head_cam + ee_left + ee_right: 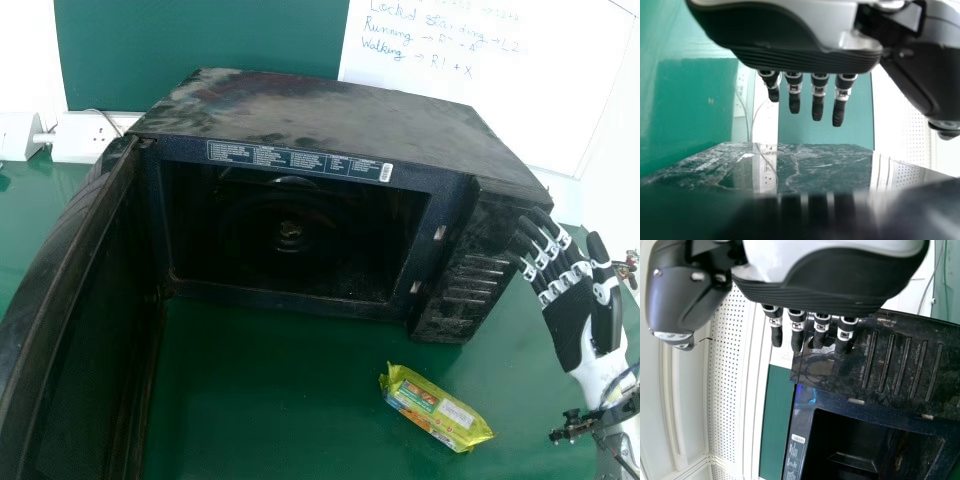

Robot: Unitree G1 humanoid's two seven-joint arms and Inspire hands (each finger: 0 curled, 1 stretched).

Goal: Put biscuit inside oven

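The biscuit packet (435, 408), yellow-green, lies flat on the green tabletop (270, 400), to the left of the right hand (572, 320) and nearer the robot than its fingertips. Open table separates it from the fingers, which touch no part of it. The packet lies aslant, its far-left end pointing toward the microwave oven (330, 115) and its other end nearer the robot, leftward of the wrist.

The right hand's fingers are extended with a slight bend and small gaps between them, clamped on nothing. Their tips reach to the control panel (478, 270), at the microwave's right side; whether they touch it I cannot tell. The thumb stands apart, to the right of the fingers.

Left of those fingertips is the open oven cavity (290, 235), beyond the packet, and farther left still the microwave door (85, 330) stands swung open. Beyond the fingers is the whiteboard (520, 90).

In the left wrist view, the left hand (790, 37) has its fingers straight and apart, holding nothing. A glossy, streaked dark surface (805, 167) lies below those fingers, and a wall socket strip (767, 120) stands beyond them.
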